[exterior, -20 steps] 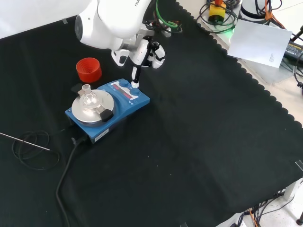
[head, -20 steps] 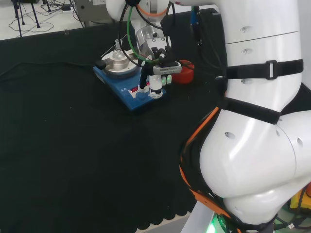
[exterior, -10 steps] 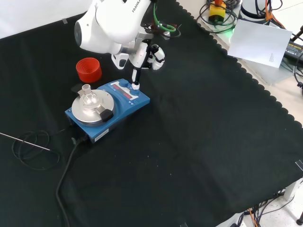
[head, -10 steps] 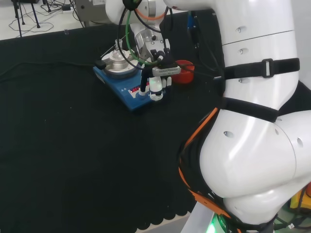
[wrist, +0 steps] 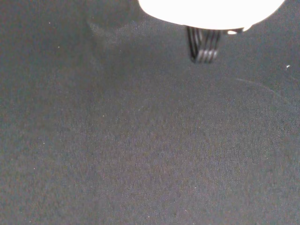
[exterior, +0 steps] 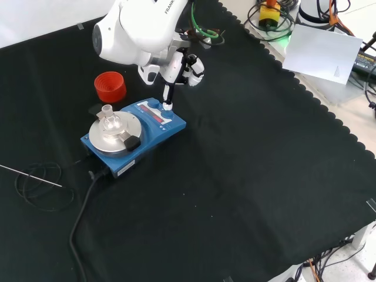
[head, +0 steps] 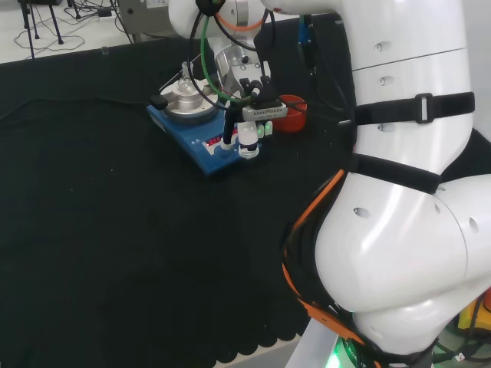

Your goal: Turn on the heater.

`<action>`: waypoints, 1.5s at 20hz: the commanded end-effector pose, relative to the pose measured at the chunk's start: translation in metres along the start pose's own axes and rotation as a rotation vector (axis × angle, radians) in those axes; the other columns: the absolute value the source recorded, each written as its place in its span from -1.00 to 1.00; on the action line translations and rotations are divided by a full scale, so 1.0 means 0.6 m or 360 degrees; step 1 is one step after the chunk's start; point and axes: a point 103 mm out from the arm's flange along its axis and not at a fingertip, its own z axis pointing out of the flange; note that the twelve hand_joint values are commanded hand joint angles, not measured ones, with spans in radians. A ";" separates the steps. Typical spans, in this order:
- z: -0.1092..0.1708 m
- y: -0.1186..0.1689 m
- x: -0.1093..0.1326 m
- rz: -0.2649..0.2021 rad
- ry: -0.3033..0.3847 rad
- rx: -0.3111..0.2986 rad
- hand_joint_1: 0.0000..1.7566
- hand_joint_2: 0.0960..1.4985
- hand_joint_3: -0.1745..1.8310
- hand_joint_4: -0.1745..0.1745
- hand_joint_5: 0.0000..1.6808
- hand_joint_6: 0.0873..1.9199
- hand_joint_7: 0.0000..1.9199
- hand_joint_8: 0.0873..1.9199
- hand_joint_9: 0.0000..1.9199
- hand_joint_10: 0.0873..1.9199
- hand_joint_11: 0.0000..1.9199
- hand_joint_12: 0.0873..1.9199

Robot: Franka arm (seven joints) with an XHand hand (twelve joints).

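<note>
In your front view the cable [exterior: 82,211] lies nearest, running up to the blue heater [exterior: 133,134] on the surface [exterior: 247,176]. On the heater's round plate stands a small glass flask [exterior: 108,116], hard to make out in the head view. At the heater's far control edge the hand [exterior: 182,67] has one straight finger on a knob, the other fingers curled, grasping nothing. Beyond the heater sits a red ring [exterior: 110,86], half hidden in the head view.

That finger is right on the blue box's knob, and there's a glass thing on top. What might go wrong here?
The hand has one finger down on the front panel of the blue heater. It might slip off the knob. A sideways shove could jolt the heater and tip the small glass flask on its plate. The red ring stands close behind.
</note>
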 end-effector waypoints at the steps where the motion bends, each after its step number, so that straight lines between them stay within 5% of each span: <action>1: 0.000 0.001 0.000 0.0005 -0.0003 0.0004 0.71 -0.30 0.42 -0.02 -0.73 -1.00 0.72 0.80 0.81 0.90 0.84 0.86; 30: -0.005 0.013 0.004 0.0006 -0.0002 0.0023 0.71 -0.31 0.44 -0.04 -0.69 -1.00 0.73 0.81 0.81 0.90 0.84 0.87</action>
